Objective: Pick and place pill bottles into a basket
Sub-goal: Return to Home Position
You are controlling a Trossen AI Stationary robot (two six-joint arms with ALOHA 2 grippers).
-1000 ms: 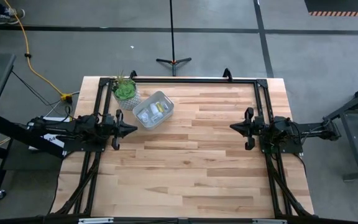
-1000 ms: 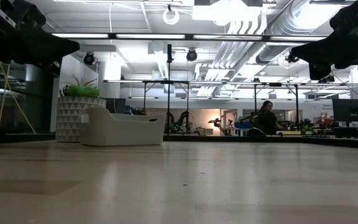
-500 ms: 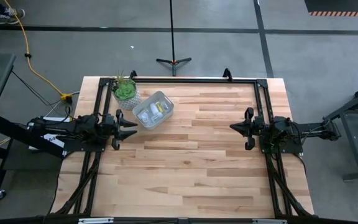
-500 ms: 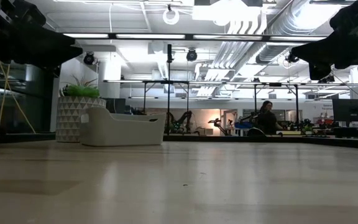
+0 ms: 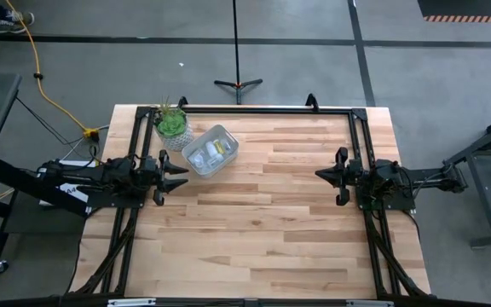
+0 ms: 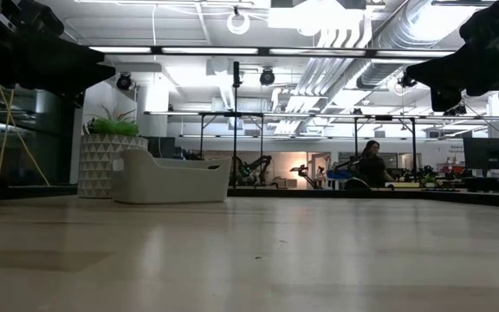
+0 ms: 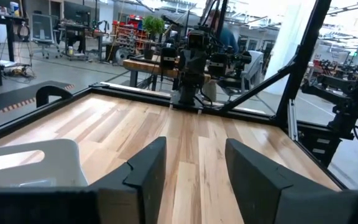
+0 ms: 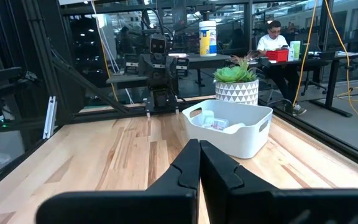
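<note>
Left pincer (image 5: 181, 176) hangs at the left side of the worktop (image 5: 271, 223), fingers apart, gripping nothing. Right pincer (image 5: 319, 174) hangs at the opposite side, fingers together, empty. The basket (image 5: 228, 136) stands near the left pincer, just ahead of its tips and off to one side, well apart from the right pincer. The pill bottles (image 5: 209, 152) lie inside the basket. A potted plant (image 5: 172, 124) stands just beside the basket.

The left arm (image 5: 101, 177) and right arm (image 5: 399, 181) are matte black, built of blocky jointed segments, and the left gripper (image 7: 194, 163) and right gripper (image 8: 199, 163) each carry two dark, angular, wedge-shaped fingers (image 7: 146, 167).
</note>
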